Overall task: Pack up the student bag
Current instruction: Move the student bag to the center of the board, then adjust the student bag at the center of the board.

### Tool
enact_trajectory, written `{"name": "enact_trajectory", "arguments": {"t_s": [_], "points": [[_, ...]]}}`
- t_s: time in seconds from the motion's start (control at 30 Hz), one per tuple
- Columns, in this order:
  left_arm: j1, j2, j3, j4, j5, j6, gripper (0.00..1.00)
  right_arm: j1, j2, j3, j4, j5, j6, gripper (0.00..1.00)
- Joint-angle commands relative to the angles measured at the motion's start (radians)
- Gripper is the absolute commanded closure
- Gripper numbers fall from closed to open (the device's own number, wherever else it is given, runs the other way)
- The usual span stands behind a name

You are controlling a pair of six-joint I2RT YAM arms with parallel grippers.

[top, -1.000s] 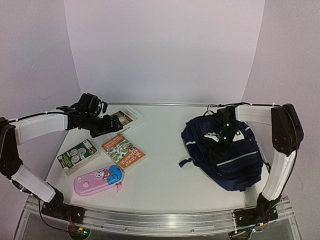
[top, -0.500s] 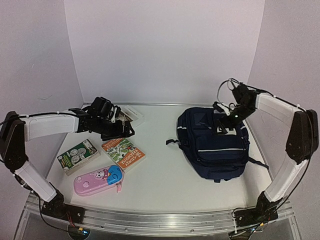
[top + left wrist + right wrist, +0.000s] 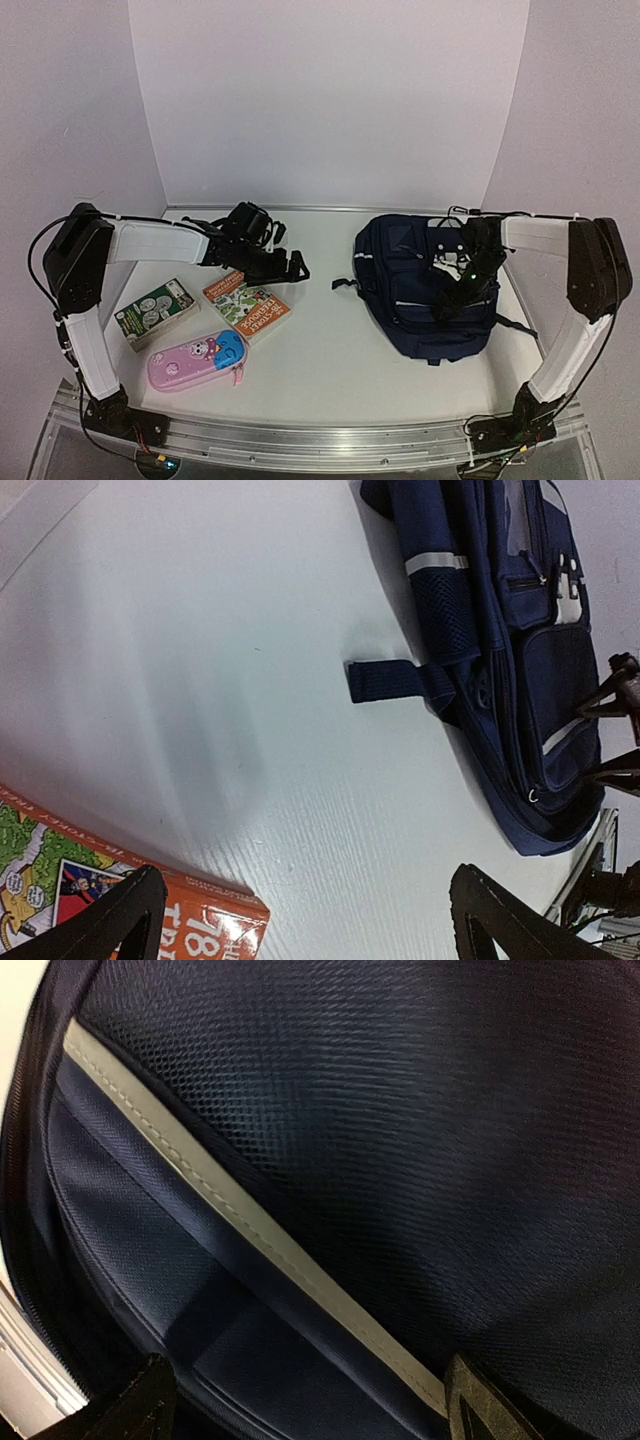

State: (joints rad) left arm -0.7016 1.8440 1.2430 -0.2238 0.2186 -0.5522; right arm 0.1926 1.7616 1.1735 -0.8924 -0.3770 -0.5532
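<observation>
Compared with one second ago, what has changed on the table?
The student bag was turned and spread flat. The right claw lifted, then came down over its front, open. The left claw reached toward the bag, open. The orange book, green book and pencil case stayed.

Navy student bag, grey-white stripes; pink-and-blue pencil case; possibly orange-edged book.

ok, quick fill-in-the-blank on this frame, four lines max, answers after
1. The left hand hangs above the table with its jaws ____.
2. The right hand is close over the ____.
3. The pencil case is pink and ____.
4. In the top view, the green book lies ____ of the orange book.

Answers: open; student bag; blue; left
</observation>
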Motion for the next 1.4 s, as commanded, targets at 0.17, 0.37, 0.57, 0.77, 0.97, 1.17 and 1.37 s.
{"name": "enact_trajectory", "arguments": {"t_s": [0.17,0.37,0.57,0.77,0.97,1.17,1.37], "points": [[-0.037,0.032,0.025,0.081,0.06,-0.035,0.0,0.239,0.181,0.166,-0.035,-0.258,0.1,0.08],[-0.066,0.038,0.032,0.089,0.045,-0.055,0.0,0.255,0.13,0.341,-0.038,-0.292,0.187,0.07],[-0.116,0.086,0.053,0.1,0.048,-0.064,0.0,0.082,-0.076,0.182,-0.05,-0.131,0.105,0.07],[-0.166,0.182,0.107,0.122,0.079,-0.092,0.0,-0.149,-0.066,0.12,-0.055,0.006,0.027,0.07],[-0.203,0.256,0.138,0.171,0.113,-0.137,0.02,-0.182,0.048,0.137,-0.056,-0.043,-0.005,0.07],[-0.204,0.317,0.186,0.209,0.156,-0.147,0.21,-0.175,0.137,0.113,-0.076,-0.125,-0.013,0.09],[-0.181,0.348,0.261,0.171,0.12,-0.113,0.44,-0.134,0.107,0.017,-0.092,-0.202,-0.024,0.11]]}}
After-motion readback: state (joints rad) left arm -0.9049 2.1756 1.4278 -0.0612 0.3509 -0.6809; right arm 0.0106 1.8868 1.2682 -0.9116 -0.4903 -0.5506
